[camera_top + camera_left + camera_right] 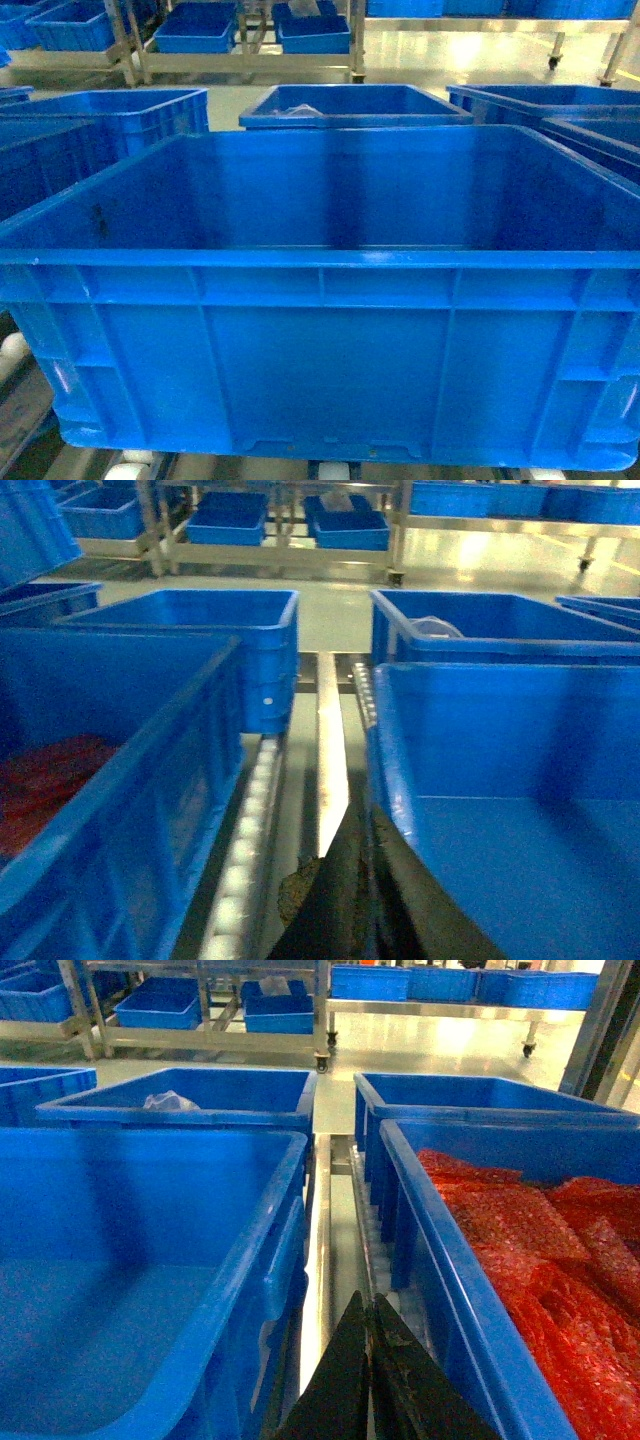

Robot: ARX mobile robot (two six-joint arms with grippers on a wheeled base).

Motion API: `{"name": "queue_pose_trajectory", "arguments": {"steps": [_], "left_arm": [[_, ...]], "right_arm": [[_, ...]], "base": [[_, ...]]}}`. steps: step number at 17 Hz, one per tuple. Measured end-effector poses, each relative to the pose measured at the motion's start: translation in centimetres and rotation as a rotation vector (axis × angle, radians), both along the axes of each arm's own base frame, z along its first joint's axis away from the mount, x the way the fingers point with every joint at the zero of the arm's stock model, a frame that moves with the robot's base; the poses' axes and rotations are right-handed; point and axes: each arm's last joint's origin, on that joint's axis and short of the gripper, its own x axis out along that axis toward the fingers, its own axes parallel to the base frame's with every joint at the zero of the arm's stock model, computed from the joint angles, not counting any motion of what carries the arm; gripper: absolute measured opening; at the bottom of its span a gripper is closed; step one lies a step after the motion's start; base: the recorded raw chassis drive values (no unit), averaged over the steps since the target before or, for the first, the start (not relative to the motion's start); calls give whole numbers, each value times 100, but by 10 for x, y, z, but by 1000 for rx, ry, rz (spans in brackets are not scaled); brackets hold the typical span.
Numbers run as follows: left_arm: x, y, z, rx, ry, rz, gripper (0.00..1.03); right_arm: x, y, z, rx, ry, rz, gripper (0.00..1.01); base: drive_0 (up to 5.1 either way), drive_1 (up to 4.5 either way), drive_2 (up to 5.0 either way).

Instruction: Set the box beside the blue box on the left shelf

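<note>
The box (320, 300), a big bright-blue crate with ribbed walls, fills the head view and rests on white rollers (133, 462) of the shelf. Neither gripper shows there. In the left wrist view my left gripper (352, 815) is shut, its dark fingers lying along the left rim of the box (500, 780), over the rail beside a roller strip (252, 810). Another blue box (110, 780) with red contents stands just left of that strip. My right gripper (367, 1302) is shut and empty in the gap to the right of the box (140, 1260).
A blue crate of red bubble wrap (520, 1250) stands close on the right. More blue crates (355, 105) sit behind on the roller bed, one holding clear plastic. Steel racks with small blue bins (195, 30) line the far floor.
</note>
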Motion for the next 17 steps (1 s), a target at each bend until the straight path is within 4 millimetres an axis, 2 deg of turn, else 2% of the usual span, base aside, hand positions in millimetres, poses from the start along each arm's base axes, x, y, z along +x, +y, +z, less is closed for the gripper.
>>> {"name": "queue_pose_trajectory", "arguments": {"steps": [3,5,7,9,17], "left_arm": [[-15,1,-1,1,-19,1,1],[-29,0,-6,1,-8,-4,1],[-40,1,-11,1,-48,-3,1],[-51,1,-22,1,19,-3,1],[-77,1,-9,1,-36,-3,1]], "right_arm": [[-15,0,1,2,-59,2,2],[-29,0,-16,2,24,0,2],[-39,0,-7,2,-25,1,2],[-50,0,-11,2,-6,0,2],[-76,0,-2,2,-37,1,2]], "base": [[0,0,0],[0,0,0],[0,0,0],[0,0,0],[0,0,0]]}}
